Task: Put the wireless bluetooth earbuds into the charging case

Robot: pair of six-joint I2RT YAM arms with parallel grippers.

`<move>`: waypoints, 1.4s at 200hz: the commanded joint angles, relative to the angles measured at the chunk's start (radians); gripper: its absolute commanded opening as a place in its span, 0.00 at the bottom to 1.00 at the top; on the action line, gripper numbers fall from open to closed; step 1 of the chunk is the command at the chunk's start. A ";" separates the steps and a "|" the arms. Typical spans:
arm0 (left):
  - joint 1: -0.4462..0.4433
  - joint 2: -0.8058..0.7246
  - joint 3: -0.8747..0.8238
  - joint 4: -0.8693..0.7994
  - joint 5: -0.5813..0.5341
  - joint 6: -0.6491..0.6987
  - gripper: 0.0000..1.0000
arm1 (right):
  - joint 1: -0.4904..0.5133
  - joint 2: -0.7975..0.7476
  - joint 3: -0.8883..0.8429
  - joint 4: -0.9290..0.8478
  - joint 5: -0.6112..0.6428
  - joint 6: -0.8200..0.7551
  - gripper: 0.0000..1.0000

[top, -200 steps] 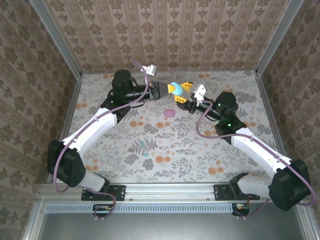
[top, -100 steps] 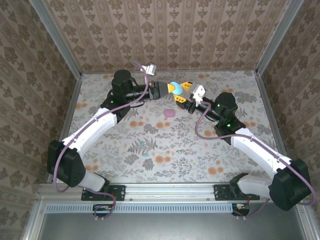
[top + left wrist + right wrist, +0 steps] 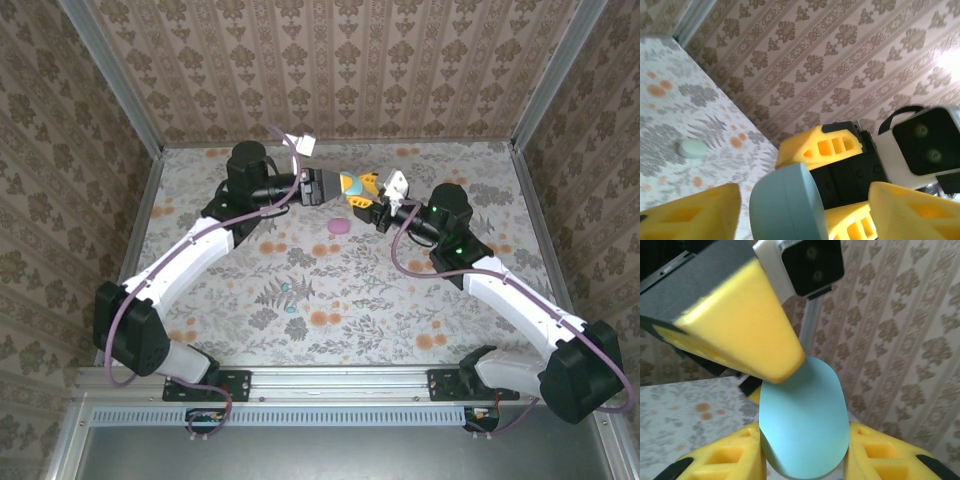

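Bench (image 3: 330,330) under a floral mat, patterned walls on three sides. Both arms reach toward the middle of the far edge and meet tip to tip above the mat.

Left arm (image 3: 190,255) comes from the near left corner. Left gripper (image 3: 330,186) is released, its yellow fingers (image 3: 695,212) spread wide on either side of the case. One fingertip overlaps the case's top rim in the right wrist view; contact there, cannot tell.

Right arm (image 3: 510,290) comes from the near right corner. Right gripper (image 3: 358,194) is clamped on the blue charging case (image 3: 805,425), a finger against each flank.

Case is held in the air off the mat, between the two tools; reads as a smooth closed pebble.

Pink rounded piece (image 3: 340,226) lies on the mat just nearward of the grippers, apart from both. Bud or small case, too small to tell.

Mint rounded piece (image 3: 692,148) lies alone on the mat near a bench edge where a wall rises; which edge, cannot tell
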 commanded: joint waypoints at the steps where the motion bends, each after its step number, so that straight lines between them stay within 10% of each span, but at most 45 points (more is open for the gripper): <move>1: 0.011 -0.083 -0.027 -0.029 -0.014 0.241 0.76 | -0.018 -0.027 0.054 -0.082 -0.130 0.089 0.35; 90: 0.119 -0.220 -0.217 -0.085 0.276 0.848 0.81 | -0.056 0.051 0.158 -0.270 -0.428 0.147 0.34; 280: 0.060 -0.138 -0.153 -0.103 0.246 0.821 0.63 | -0.025 0.064 0.180 -0.329 -0.438 0.045 0.35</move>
